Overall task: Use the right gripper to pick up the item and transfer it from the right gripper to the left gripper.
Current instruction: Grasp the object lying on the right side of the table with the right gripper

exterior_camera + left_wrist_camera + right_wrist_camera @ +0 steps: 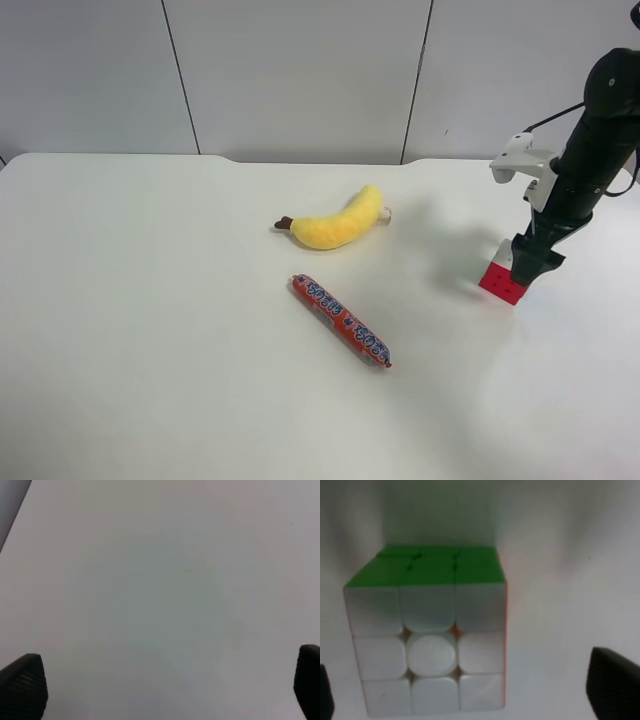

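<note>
Small red-white-green cube [501,281] on table [150,300]

The right arm [598,120] is a thick black tube of rounded segments, matt and unmarked. A white plastic bracket [522,160] sticks out beside its wrist, and a thin black cable [556,116] runs from the bracket to the upper segment. The right gripper [533,268] is black and tapered, with dull, rounded fingertips [615,687]. The left gripper [165,692] shows only two black fingertips [22,689], one finely ribbed
</note>
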